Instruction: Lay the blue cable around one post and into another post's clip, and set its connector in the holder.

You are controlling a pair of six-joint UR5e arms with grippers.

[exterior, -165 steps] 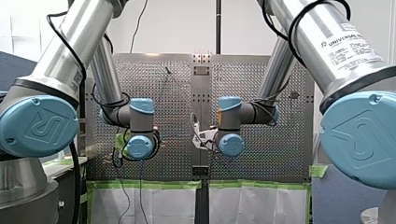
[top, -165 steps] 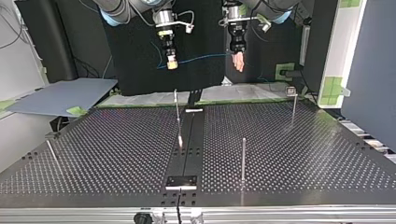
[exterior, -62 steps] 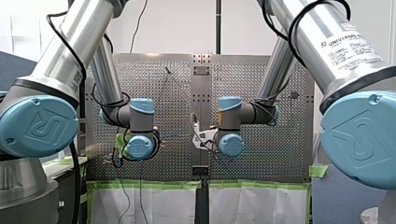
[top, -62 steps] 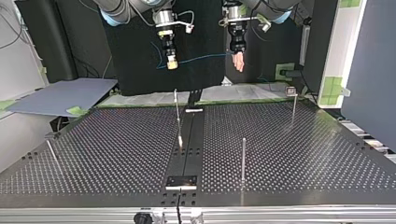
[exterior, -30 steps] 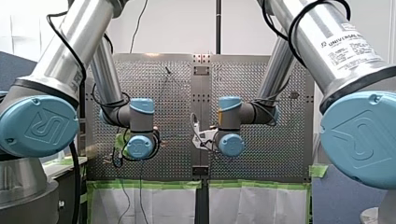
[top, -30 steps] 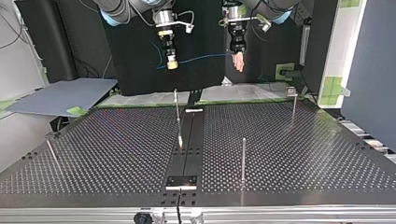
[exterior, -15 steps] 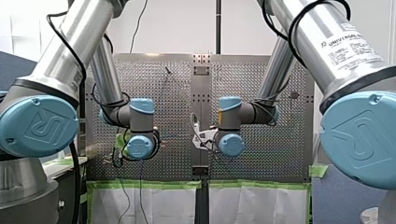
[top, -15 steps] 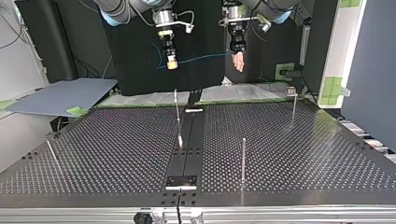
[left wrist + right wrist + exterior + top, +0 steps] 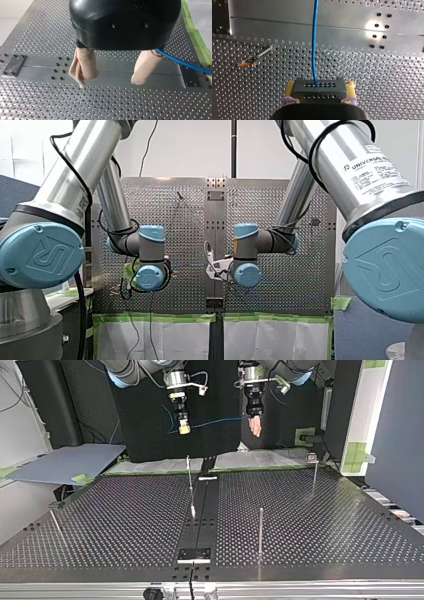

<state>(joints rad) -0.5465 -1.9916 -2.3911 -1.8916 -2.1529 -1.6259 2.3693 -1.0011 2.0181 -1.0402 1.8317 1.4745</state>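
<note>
While the connector (image 9: 319,93), a dark grey block with two rows of small round holes, sits clamped between the yellow pads (image 9: 290,86) of my right gripper (image 9: 320,86), the blue cable (image 9: 314,42) runs straight out of its face, thin and smooth, above the perforated table (image 9: 362,82). In the top view the cable stretches as a fine line across to my left gripper (image 9: 256,426), and both claws hang high above the board. That gripper's two fingers (image 9: 83,66), wrapped in beige cloth-like padding, stand apart with bare table showing between them. The cable comes out from behind one finger, under the glossy black body (image 9: 125,22), and whether it touches that finger I cannot tell. Slim metal posts (image 9: 260,530) stand upright on the shiny, dotted surface, the far post (image 9: 314,471) topped by a small square head. A flat dark plate (image 9: 195,554) lies on the smooth middle strip (image 9: 200,525); which fitting is the holder I cannot tell
</note>
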